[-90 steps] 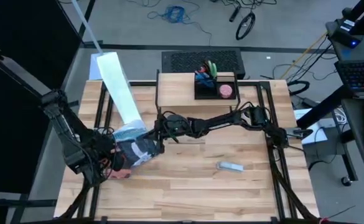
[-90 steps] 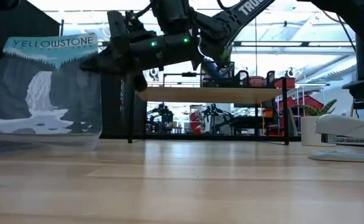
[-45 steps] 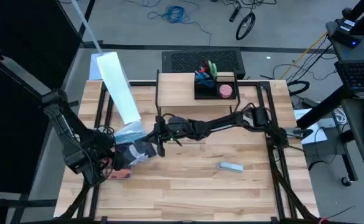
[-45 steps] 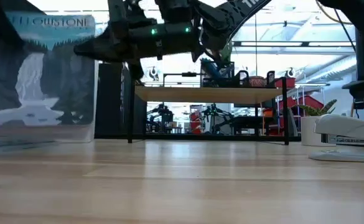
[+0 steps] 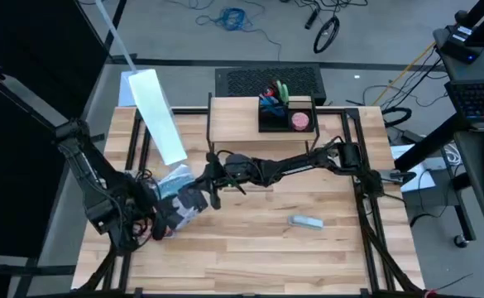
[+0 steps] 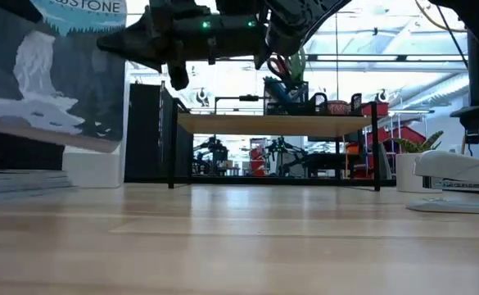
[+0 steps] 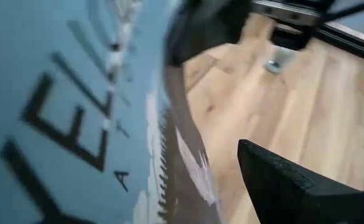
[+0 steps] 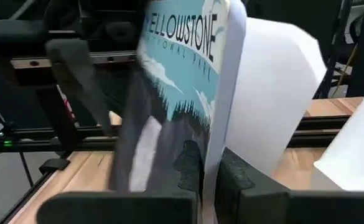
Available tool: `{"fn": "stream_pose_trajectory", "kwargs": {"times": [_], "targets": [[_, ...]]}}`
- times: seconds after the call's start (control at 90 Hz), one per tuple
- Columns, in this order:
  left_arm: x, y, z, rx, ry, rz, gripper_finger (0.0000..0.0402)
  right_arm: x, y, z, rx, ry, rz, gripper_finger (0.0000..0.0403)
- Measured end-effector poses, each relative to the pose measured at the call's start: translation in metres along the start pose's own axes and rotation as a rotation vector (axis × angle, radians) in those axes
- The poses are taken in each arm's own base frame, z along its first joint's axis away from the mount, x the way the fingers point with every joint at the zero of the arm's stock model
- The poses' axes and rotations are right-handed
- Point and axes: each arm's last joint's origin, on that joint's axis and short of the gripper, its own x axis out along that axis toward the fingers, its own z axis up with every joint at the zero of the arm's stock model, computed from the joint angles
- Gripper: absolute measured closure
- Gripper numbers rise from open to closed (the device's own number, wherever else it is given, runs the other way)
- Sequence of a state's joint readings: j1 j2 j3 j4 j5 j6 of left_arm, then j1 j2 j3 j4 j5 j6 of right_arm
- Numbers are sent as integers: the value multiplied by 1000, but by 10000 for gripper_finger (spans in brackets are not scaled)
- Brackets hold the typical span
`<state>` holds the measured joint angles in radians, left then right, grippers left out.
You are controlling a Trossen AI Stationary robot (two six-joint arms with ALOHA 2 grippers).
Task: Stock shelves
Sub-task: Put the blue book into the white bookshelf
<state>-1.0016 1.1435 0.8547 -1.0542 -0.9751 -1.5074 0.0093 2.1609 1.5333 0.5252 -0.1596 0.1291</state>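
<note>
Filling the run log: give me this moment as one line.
left gripper: beside Yellowstone book, hold unclear | right gripper: at book edge | shelves: book not placed

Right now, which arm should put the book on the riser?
Right, probably. The right gripper has the book edge between its fingers and sits nearer the riser. The left gripper is at the book's far side, farther off.

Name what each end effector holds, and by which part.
Left end effector is by the Yellowstone book; whether it holds it, and at what point, is unclear. Right end effector pinches the book's edge.
</note>
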Motion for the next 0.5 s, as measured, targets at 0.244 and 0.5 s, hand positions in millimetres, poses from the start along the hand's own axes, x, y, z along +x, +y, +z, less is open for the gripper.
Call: {"fn": "stream_pose_trajectory", "kwargs": {"times": [0.244, 0.5], "targets": [[2, -1, 3, 34, -78, 7, 248, 0, 4, 2, -21, -30, 4, 403], [1, 0, 6, -7, -154, 15, 340, 0, 5, 6, -49, -61, 6, 399]]}}
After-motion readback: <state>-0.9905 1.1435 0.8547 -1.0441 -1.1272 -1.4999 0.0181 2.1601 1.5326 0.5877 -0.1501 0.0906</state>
